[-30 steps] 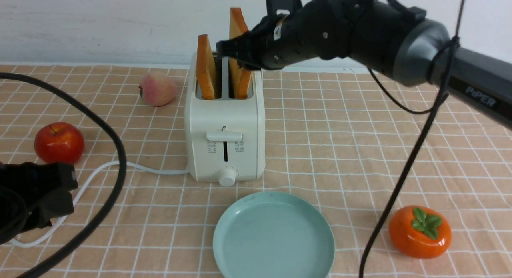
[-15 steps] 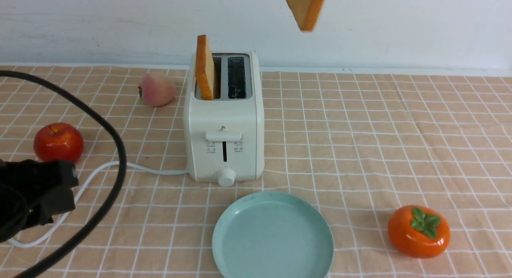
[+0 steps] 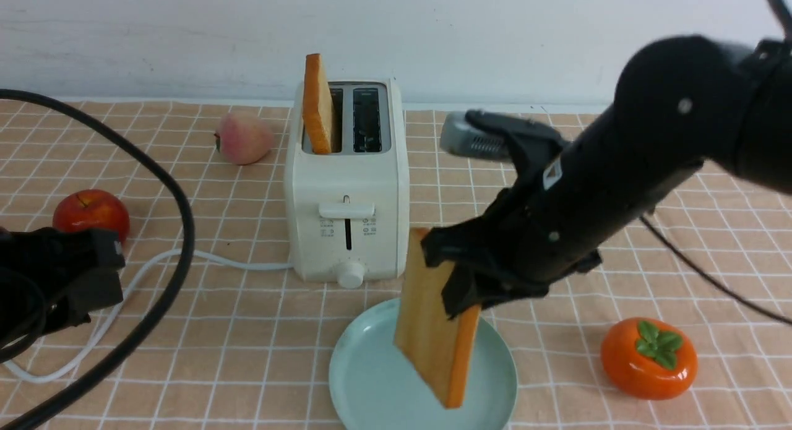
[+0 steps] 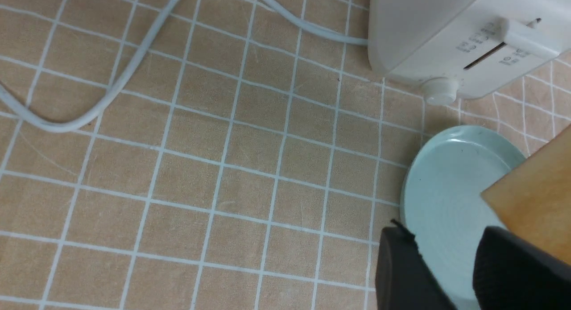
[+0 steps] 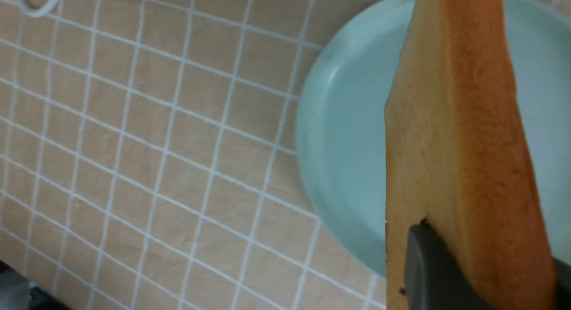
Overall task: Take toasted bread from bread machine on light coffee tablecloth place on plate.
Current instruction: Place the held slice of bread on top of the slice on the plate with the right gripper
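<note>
My right gripper (image 3: 461,288) is shut on one slice of toasted bread (image 3: 433,337), which hangs tilted, its lower corner just above the mint-green plate (image 3: 365,380). In the right wrist view the slice (image 5: 464,136) stands edge-on between my fingers (image 5: 435,270), over the plate (image 5: 348,145). A second slice (image 3: 317,105) stands in the left slot of the cream bread machine (image 3: 346,219); its right slot is empty. All of this sits on the peach grid tablecloth (image 3: 557,170). My left gripper (image 4: 446,274) is open and empty, high above the table's left.
A red apple (image 3: 91,216) and a peach (image 3: 243,137) lie left of the bread machine. An orange persimmon (image 3: 648,357) sits right of the plate. The white cord (image 3: 235,263) trails left from the bread machine. A black cable (image 3: 179,232) loops over the left side.
My right gripper pulled the slice up out of the right slot, carried it above the frame, then came down with it over the plate. The left arm has barely moved.
</note>
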